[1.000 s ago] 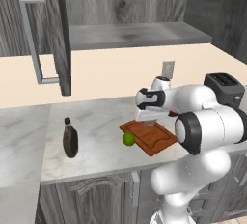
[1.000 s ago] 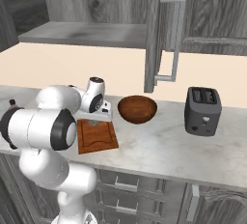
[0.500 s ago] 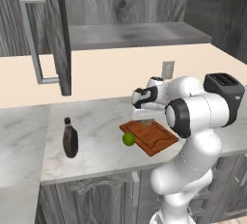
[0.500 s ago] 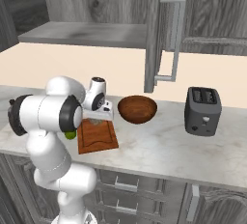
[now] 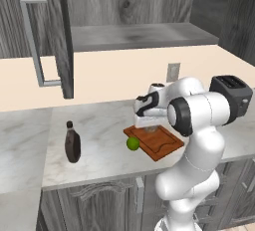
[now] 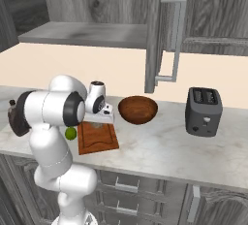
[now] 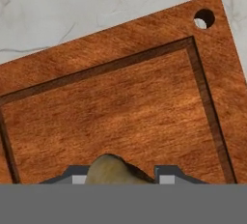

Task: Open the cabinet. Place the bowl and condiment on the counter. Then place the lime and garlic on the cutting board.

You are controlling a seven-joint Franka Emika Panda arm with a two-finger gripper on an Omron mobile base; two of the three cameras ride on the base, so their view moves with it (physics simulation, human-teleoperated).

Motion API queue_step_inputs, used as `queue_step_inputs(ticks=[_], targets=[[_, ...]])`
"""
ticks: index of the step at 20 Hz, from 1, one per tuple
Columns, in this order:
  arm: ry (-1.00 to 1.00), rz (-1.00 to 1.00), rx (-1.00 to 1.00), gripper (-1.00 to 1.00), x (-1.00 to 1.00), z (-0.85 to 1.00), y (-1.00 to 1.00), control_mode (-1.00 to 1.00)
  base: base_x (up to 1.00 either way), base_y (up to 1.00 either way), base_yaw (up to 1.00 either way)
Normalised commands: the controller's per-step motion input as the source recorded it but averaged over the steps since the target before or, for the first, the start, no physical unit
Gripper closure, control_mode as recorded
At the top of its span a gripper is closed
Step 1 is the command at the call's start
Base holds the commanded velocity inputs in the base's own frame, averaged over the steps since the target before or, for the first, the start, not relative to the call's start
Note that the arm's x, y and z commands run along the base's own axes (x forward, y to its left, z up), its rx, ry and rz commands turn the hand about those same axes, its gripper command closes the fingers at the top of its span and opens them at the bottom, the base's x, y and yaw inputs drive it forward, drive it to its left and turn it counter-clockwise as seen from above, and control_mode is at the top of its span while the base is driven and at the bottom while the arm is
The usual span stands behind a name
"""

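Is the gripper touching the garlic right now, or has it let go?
Touching. In the hand view the garlic sits squeezed between the gripper's two fingertips, with no gap on either side, above the cutting board.

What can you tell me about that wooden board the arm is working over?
The cutting board is a flat, reddish-brown rectangle with visible wood grain, a dark groove running inside its rim and a round hole in one corner. It lies flat on the marbled counter. The lime sits at its left edge. The gripper hangs right above it, jaws closed on the pale garlic.
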Motion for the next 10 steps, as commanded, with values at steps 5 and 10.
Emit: queue_step_inputs(ticks=[5,10], targets=[[0.0,-0.01,-0.04,1.0,0.0,-0.19,0.0,-1.0,0.0,0.0,0.0],[0.0,-0.01,-0.03,1.0,0.0,-0.17,0.0,-1.0,0.0,0.0,0.0]])
